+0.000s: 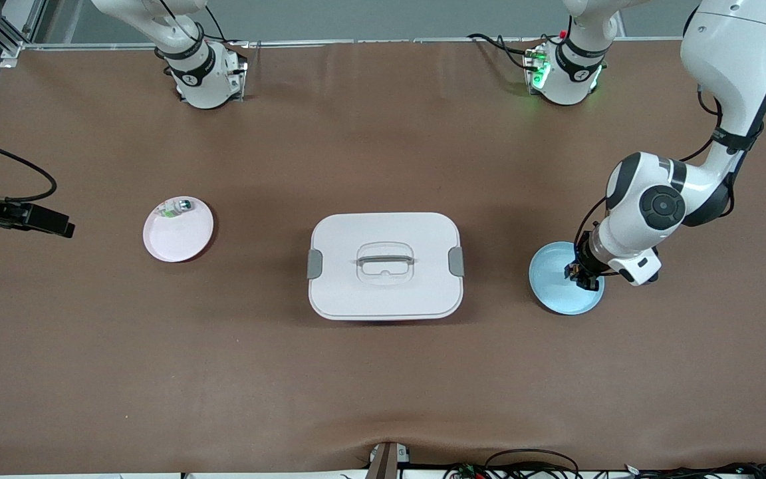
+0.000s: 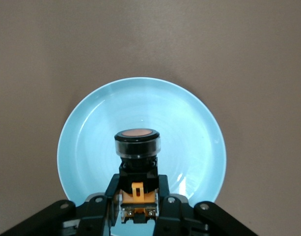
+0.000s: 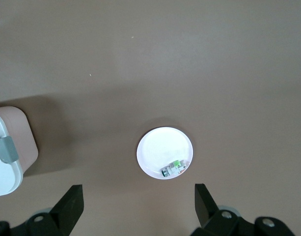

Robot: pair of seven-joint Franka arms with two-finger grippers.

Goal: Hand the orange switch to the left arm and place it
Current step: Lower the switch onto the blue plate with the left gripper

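Note:
The orange switch (image 2: 137,147) is a small black cylinder with an orange button face. My left gripper (image 2: 137,191) is shut on its lower body and holds it low over the blue plate (image 2: 140,103). In the front view this left gripper (image 1: 584,277) sits over the blue plate (image 1: 554,287) at the left arm's end of the table. The white box (image 1: 385,265) with grey latches stands at the table's middle. My right gripper (image 3: 138,199) is open and holds nothing. It hangs high at the right arm's end, and the front view shows this right gripper (image 1: 50,223) beside the pink plate (image 1: 178,233).
A small silver-and-green part (image 1: 180,207) lies on the pink plate (image 3: 162,147), where the right wrist view also shows the part (image 3: 172,169). The box corner (image 3: 5,157) appears in that view. Cables run along the table edge nearest the front camera.

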